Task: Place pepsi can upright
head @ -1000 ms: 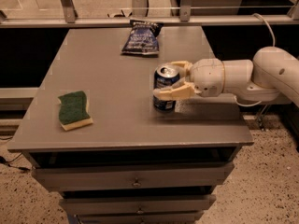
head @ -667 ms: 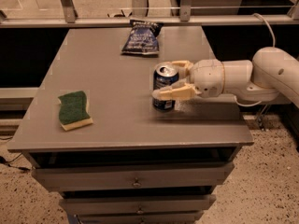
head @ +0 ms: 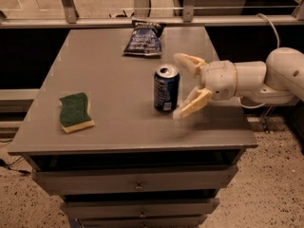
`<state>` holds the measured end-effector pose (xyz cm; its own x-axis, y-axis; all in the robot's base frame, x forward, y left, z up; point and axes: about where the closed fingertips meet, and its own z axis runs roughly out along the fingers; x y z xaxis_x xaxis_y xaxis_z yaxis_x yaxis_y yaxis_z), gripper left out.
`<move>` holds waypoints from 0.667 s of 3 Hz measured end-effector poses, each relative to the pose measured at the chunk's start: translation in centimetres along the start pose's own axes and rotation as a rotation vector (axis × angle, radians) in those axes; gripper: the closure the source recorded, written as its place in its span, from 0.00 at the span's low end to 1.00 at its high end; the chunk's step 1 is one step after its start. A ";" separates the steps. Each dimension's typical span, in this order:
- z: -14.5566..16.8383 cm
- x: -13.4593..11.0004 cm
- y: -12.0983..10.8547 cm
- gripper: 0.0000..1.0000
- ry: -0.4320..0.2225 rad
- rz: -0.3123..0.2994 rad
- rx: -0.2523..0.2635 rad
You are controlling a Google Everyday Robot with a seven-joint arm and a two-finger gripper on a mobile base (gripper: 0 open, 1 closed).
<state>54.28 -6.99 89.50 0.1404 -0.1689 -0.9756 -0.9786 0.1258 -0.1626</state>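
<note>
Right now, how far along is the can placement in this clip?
Done: the pepsi can stands upright on the table, silver top up. In hand: nothing; the gripper sits open just right of the can, not clamping it. Left: likely only pulling the arm clear.

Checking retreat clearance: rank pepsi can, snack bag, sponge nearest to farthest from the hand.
The hand sits open at the table's right side.
1. pepsi can, upright, just left of it.
2. snack bag, far edge, behind and left.
3. sponge, front left of the table.
</note>
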 end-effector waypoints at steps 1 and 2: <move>-4.3 -0.6 1.2 0.00 0.042 -0.032 0.057; -5.3 -0.6 1.4 0.00 0.048 -0.033 0.073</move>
